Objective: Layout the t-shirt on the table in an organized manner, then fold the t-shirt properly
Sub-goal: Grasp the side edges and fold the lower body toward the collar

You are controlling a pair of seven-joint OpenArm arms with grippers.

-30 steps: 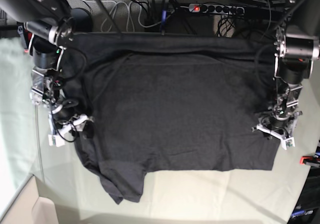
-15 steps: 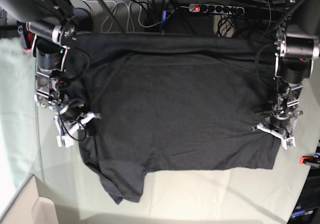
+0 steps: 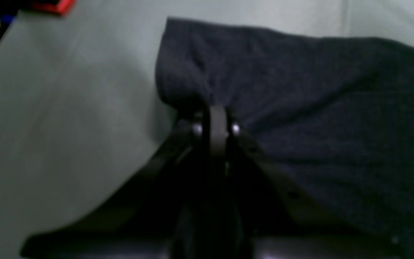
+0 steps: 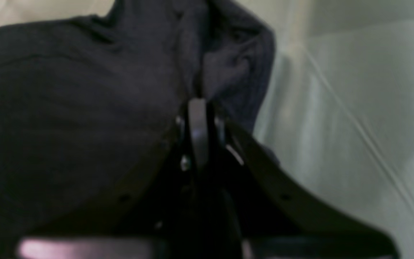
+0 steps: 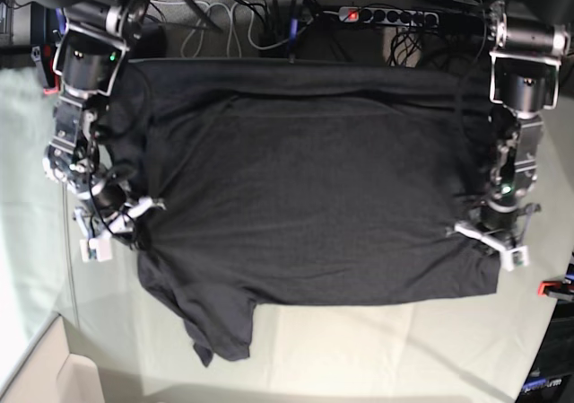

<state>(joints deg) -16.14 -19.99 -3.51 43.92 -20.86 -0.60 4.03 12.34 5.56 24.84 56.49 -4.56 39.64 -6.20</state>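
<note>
At the left of the base view, the right hand (image 5: 115, 216) is sitting low at the left edge of the large dark charcoal soft-fabric t-shirt (image 5: 309, 192), its white-tipped fingers pressed together. In the right wrist view the same hand (image 4: 197, 108) is pinching a bunched ridge of that dark cloth (image 4: 84, 90), with the fabric puckering upward from the closed tips and the pale covering showing to the right of it.

The shirt is lying spread across the middle of the wide pale grey-green cloth-covered surface (image 5: 359, 349), plain dark side up, its far edge running along the top of the frame near a black power strip (image 5: 386, 14) with a red switch. One sleeve is hanging down toward the lower left, crumpled and folded on itself.

At the right of the base view, the left hand (image 5: 491, 241) is resting at the shirt's right edge, just above its lower right corner. The left wrist view is showing this hand (image 3: 217, 118) closed tight on a gathered fold of the dark fabric (image 3: 318, 90), bare surface (image 3: 67, 108) lying to the left. A small red clamp (image 5: 549, 288) is sitting at the surface's right edge.
</note>
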